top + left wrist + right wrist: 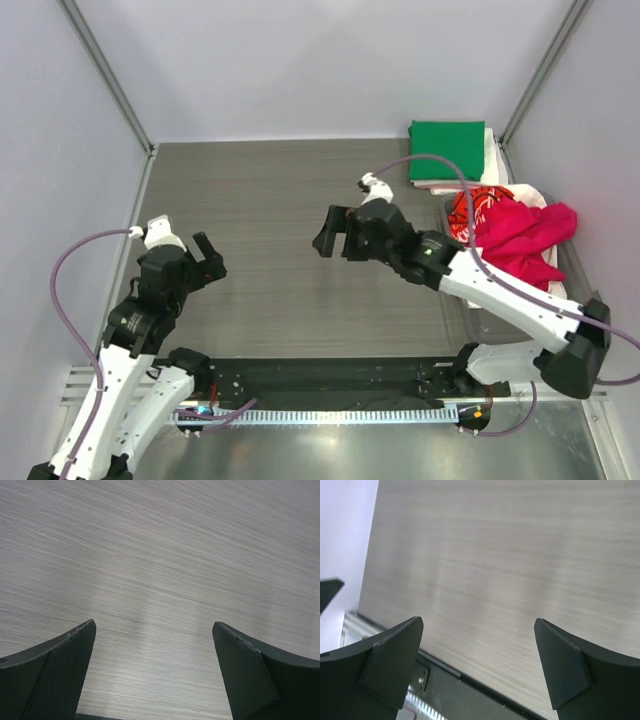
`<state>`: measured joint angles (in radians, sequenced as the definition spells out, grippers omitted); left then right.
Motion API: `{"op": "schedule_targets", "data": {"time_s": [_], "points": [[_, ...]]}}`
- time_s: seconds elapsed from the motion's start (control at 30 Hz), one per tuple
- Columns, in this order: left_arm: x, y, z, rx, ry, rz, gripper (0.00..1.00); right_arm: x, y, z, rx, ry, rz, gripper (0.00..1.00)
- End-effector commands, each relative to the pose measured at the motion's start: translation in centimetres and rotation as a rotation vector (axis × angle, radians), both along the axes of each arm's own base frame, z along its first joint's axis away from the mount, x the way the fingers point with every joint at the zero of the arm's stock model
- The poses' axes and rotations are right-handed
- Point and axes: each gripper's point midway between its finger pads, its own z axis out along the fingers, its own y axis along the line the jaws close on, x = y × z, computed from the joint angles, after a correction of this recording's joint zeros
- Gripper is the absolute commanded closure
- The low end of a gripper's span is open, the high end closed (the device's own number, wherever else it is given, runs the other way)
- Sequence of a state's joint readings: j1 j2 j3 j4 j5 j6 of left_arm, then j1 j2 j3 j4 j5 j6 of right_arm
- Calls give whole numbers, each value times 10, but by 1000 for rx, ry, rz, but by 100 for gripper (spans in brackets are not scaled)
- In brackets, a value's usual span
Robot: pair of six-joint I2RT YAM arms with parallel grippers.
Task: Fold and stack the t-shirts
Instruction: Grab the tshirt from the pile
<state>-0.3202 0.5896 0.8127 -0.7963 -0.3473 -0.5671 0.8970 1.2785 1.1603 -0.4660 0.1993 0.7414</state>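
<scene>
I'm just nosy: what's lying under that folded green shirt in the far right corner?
The green t-shirt lies on pale folded cloth that peeks out along its right and near edges. How many pieces are stacked there is hidden by the green one.

The grey wood-grain counter (270, 230) carries, far right, a folded green cloth t-shirt (447, 148) atop pale ones (490, 150), a crumpled magenta-red heap (525, 238) beside.

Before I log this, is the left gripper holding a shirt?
No, the left gripper is open, with only table showing between its jaws.
</scene>
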Motion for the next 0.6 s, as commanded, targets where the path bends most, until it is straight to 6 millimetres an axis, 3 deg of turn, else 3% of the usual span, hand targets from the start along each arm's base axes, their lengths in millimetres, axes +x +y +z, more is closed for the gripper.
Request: {"op": "schedule_targets", "data": {"time_s": [0.0,0.03,0.1,0.13,0.17,0.23,0.27,0.3,0.37,0.43,0.47,0.53,0.57], "points": [[6,-1,18,-27,-87,4,0,22,-55,47,-30,-148,-175,0],[6,0,17,-27,-88,11,0,36,-90,44,-57,-130,-285,0],[7,1,14,-23,-86,20,0,43,-138,51,-27,-117,-415,0],[8,0,14,-22,-87,12,0,55,-177,52,-22,-118,-534,0],[9,-3,14,-22,-85,-10,0,57,-200,54,-22,-123,-599,0],[8,-12,13,-31,-79,-63,0,52,-244,58,-55,-145,-734,0],[8,-13,11,-19,-73,-81,0,53,-278,59,-82,-144,-847,0],[7,-17,10,-23,-67,-111,0,50,-295,61,-100,-145,-906,0],[5,-20,7,-7,-55,-143,0,40,-345,52,-173,-96,-1080,0],[3,-21,6,-6,-50,-153,1,36,-373,35,-223,-23,-1148,0],[3,-20,6,-5,-48,-152,0,29,-398,24,-237,22,-1224,0],[2,-19,4,-1,-40,-148,0,27,-417,3,-240,106,-1271,0],[2,-19,4,0,-35,-150,0,27,-425,-19,-230,184,-1279,0]]}}
